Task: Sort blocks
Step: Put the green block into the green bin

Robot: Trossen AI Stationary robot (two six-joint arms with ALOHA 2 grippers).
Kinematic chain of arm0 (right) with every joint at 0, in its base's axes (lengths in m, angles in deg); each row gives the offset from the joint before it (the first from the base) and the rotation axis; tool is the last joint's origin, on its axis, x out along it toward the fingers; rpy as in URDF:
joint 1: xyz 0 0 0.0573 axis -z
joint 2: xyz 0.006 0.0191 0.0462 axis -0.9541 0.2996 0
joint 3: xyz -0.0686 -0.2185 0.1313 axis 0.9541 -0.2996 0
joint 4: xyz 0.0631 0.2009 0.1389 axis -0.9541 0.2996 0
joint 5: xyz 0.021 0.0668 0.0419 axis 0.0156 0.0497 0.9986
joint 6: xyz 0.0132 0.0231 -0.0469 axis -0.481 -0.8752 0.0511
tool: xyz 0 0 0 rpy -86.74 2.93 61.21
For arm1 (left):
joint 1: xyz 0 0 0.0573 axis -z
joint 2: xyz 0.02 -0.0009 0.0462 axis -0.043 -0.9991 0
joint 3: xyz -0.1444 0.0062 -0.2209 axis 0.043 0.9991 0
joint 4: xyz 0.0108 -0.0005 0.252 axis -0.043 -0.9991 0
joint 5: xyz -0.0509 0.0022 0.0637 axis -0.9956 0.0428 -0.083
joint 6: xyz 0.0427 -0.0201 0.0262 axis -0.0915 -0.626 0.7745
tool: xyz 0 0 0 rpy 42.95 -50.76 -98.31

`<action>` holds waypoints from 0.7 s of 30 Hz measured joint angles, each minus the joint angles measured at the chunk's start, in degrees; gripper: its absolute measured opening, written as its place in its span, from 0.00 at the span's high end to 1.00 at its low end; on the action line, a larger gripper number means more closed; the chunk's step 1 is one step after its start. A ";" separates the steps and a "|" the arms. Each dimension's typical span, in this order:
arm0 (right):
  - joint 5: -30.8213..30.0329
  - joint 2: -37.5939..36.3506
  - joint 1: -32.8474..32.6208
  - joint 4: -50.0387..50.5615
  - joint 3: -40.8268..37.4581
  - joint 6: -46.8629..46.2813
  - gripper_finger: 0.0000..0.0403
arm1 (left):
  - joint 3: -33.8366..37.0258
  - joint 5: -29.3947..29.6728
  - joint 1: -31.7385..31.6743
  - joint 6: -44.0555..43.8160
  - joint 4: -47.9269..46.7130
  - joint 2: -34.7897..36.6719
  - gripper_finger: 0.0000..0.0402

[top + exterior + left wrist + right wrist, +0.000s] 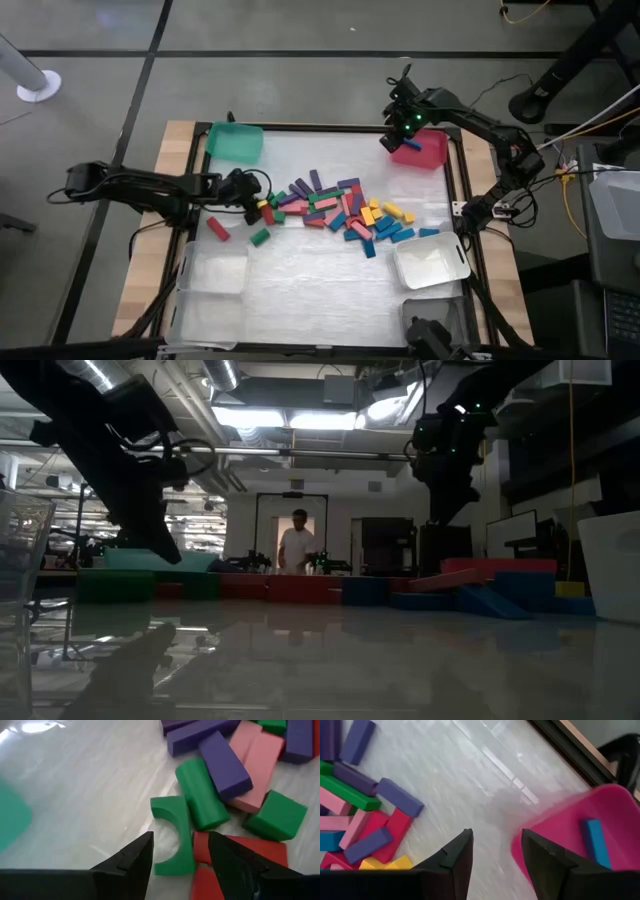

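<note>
A pile of blocks [340, 210] in red, pink, green, blue, purple and yellow lies at the table's middle. My left gripper [255, 200] hangs open at the pile's left end, slanting down. In the left wrist view its fingers [135, 862] stand on either side of a green arch-shaped block [172, 832], which lies flat beside a green cylinder [200, 795]; I see no touch. My right gripper [395, 142] hangs open and holds nothing above the near left rim of a pink-red bin [570, 850] at the far right. One blue block [595, 842] lies in that bin.
A green bin [235, 140] stands at the far left. Clear bins stand at the near left [215, 275] and the near right [430, 262]. A red block [218, 229] and a green block [260, 237] lie apart from the pile. A person [297, 545] stands far behind the table.
</note>
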 joint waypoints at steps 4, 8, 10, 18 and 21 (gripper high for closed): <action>-0.04 0.00 -1.63 -0.74 0.00 0.06 0.58 | 0.00 -0.38 -1.26 2.34 1.57 -3.14 0.56; -0.07 0.00 -3.36 -1.32 0.00 0.07 0.58 | 0.00 -1.45 -2.41 2.46 1.44 -6.08 0.56; -0.09 0.00 -4.32 -1.78 0.00 0.06 0.58 | -0.11 -1.84 -2.77 2.41 1.96 -7.19 0.56; -0.12 0.00 -8.46 -2.01 0.00 0.08 0.58 | -0.13 -2.04 -3.12 2.87 2.01 -8.49 0.73; -0.13 0.00 -10.00 -2.01 0.00 0.08 0.58 | -0.07 -3.02 -3.10 3.02 3.68 -8.59 0.73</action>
